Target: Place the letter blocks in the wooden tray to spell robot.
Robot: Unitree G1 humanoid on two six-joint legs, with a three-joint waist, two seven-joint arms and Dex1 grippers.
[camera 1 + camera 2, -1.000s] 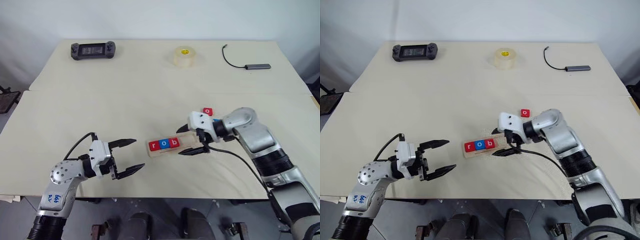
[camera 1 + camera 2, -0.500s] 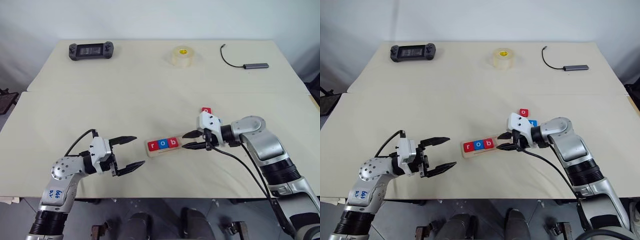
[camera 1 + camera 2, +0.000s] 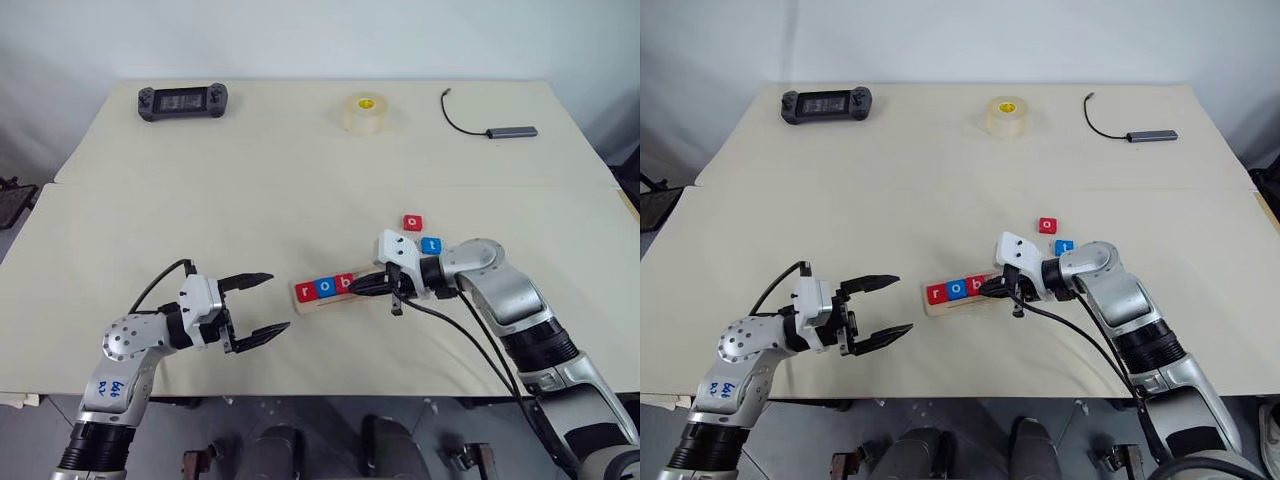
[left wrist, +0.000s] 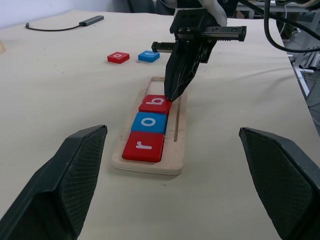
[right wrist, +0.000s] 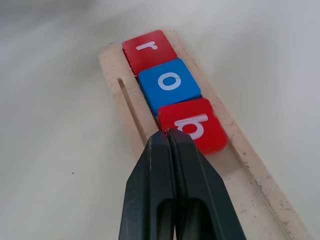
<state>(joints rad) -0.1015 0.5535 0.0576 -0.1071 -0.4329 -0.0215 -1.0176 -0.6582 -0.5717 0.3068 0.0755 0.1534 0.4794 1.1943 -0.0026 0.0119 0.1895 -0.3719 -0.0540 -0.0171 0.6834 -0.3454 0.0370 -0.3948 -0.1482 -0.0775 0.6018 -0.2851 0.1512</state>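
The wooden tray (image 3: 335, 290) is a long, pale slab with rounded corners and a thin lengthwise groove, lying on the matte cream counter (image 3: 300, 190) between the two arms. At its left end sit three smooth, flat square letter blocks in a touching row: a red r (image 4: 143, 146), a blue o (image 4: 149, 122) and a red b (image 4: 155, 103), all in white lowercase. The rest of the tray is partly hidden behind the right claw (image 5: 167, 134), whose black tapered fingers are pressed together, holding nothing, tips at the edge of the b. A red o (image 3: 413, 222) and a blue t (image 3: 430, 245) lie loose on the counter just beyond that arm. The left claw (image 3: 258, 303) hovers with fingers spread wide, empty, left of the tray.
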